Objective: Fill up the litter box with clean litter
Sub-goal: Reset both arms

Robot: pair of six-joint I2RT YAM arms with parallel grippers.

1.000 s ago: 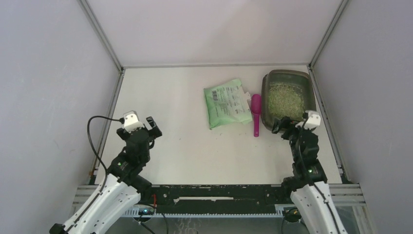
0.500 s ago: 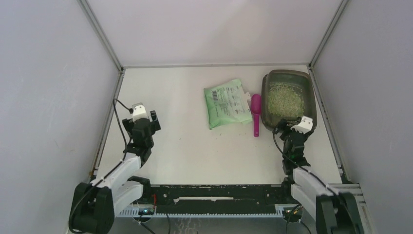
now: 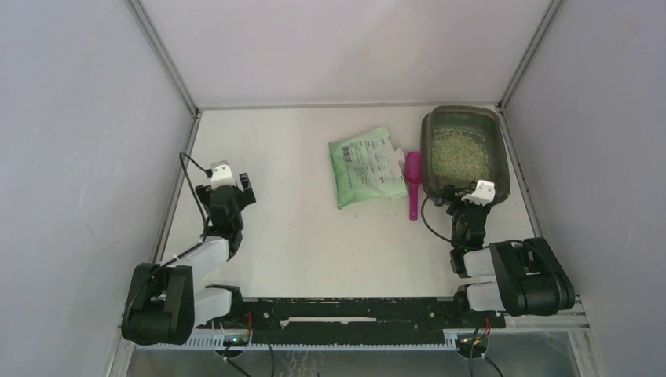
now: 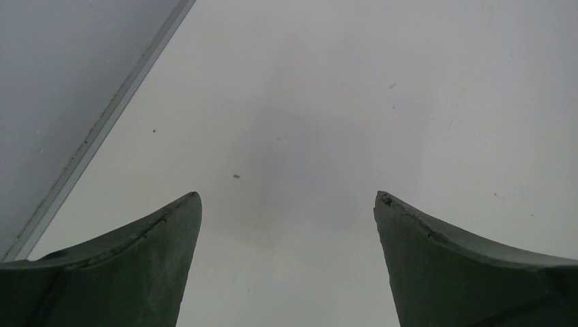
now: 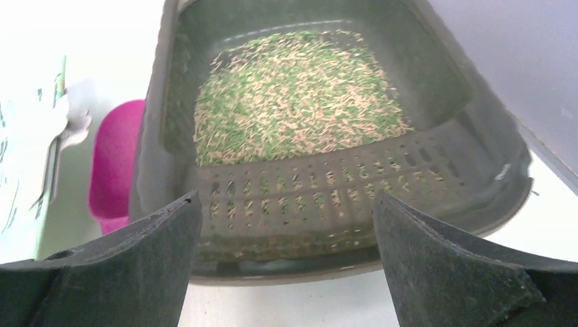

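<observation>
Nearby, magenta scoop (image 3: 413,185) lies between green bag (image 3: 365,166) and litter box (image 3: 462,116), both arms' jaws spread empty.

green bag (image 3: 364,166) print illegible, barcode (image 3: 346,154) (too small)

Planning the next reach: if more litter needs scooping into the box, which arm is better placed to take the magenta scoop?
Right. The right gripper, open, sits at the near end of the litter box, the magenta scoop close on its left. The left gripper, also open, is far off over bare table.
</observation>
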